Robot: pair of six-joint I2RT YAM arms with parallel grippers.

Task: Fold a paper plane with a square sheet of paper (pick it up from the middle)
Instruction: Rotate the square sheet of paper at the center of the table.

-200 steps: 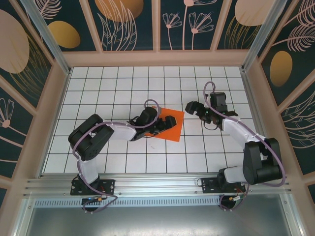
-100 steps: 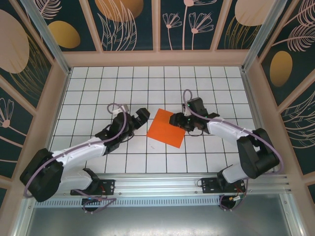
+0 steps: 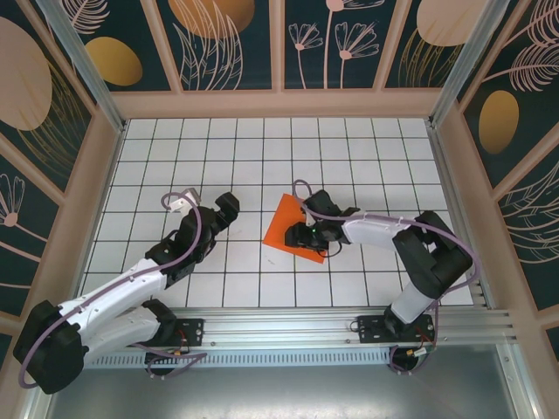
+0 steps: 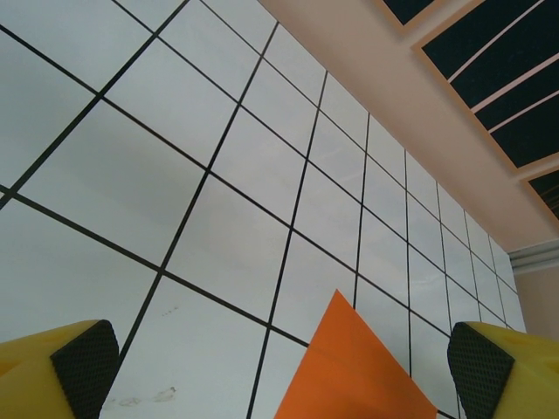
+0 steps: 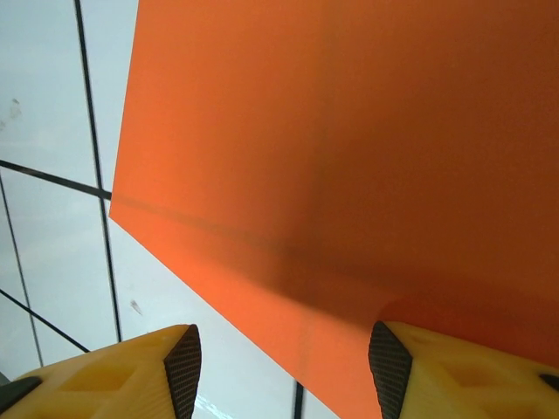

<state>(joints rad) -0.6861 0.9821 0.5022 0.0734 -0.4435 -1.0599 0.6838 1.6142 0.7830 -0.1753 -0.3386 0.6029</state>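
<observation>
While the right gripper (image 3: pixel 299 236) hung low over it, the square sheet of paper (image 3: pixel 281 218) lay flat on the white grid table (image 3: pixel 218 157), a little right of the middle and turned so that one corner pointed toward the far wall. It was plain, bright orange and unmarked, with clean straight edges and sharp corners, and no flap was lifted or folded over. From the top camera its right side was covered by the right arm's wrist.

Seen from the right wrist, the sheet (image 5: pixel 349 131) took up most of the picture, one corner at the left over the black grid lines. A faint darker line ran from that corner across the paper, and another thin line crossed it top to bottom; whether these were soft creases or shadow could not be told. The right gripper (image 5: pixel 284 367) had its fingers partly spread across the sheet's near edge, one pad (image 5: pixel 389 362) above the orange and the other (image 5: pixel 183 362) above bare tile, with nothing pinched between them.

The left gripper (image 3: pixel 229 205) stood to the left of the sheet, apart from it. From its wrist its fingers (image 4: pixel 83 367) were spread wide, nothing between them, and one orange corner (image 4: pixel 349 367) showed ahead on the tiles.
</observation>
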